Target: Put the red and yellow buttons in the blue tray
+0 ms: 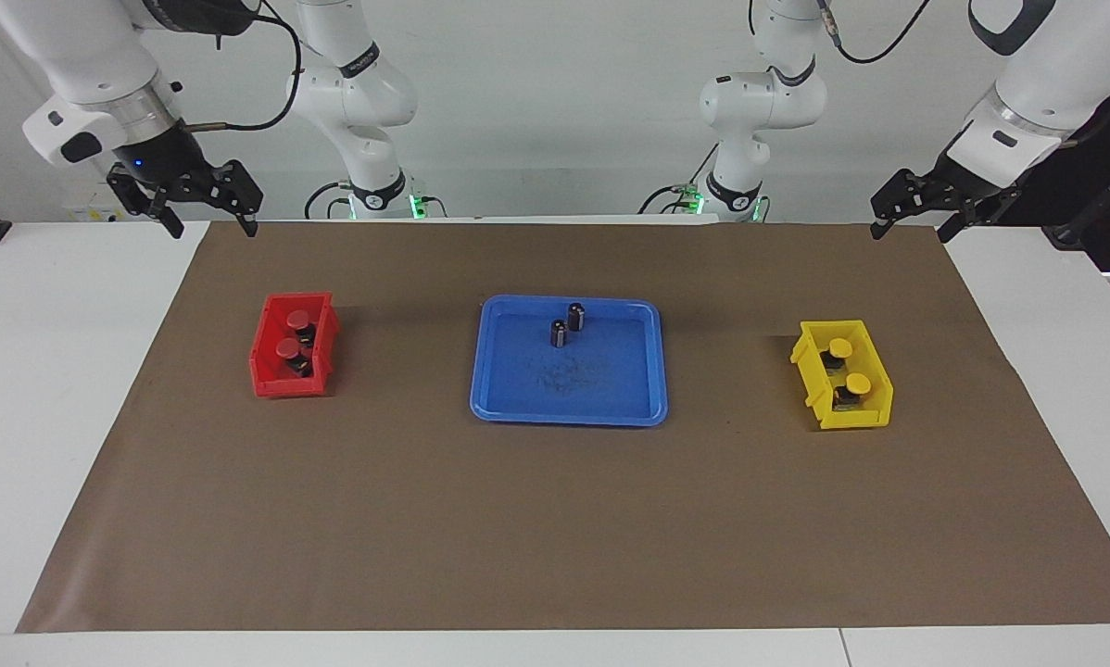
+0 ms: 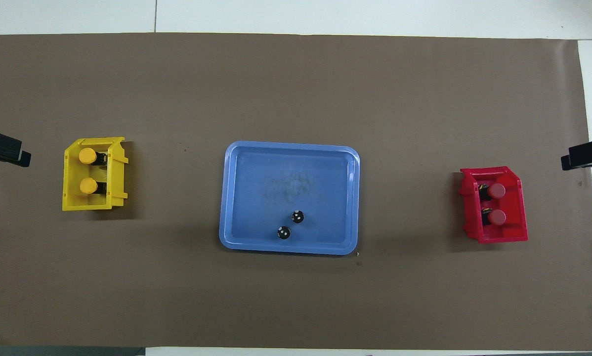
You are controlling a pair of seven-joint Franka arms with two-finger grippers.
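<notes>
**Op:** Brown paper over the white table (image 1: 73, 371); blue tray (image 1: 490, 371) mid-table; two red buttons (image 1: 288, 348) in the red bin (image 1: 263, 357), two yellow buttons (image 1: 857, 383) in the yellow bin (image 1: 810, 371).

**Eng:** Grippers?

**Op:** I see both with fingers apart, empty; right gripper (image 1: 208, 218) hangs over the paper's edge, its end of the table, so I'd say it's closer to the reds; left gripper (image 1: 912, 218) closer to the yellows.

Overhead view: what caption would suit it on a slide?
Two red buttons in a red bin, two yellow buttons in a yellow bin, blue tray between them.
</notes>
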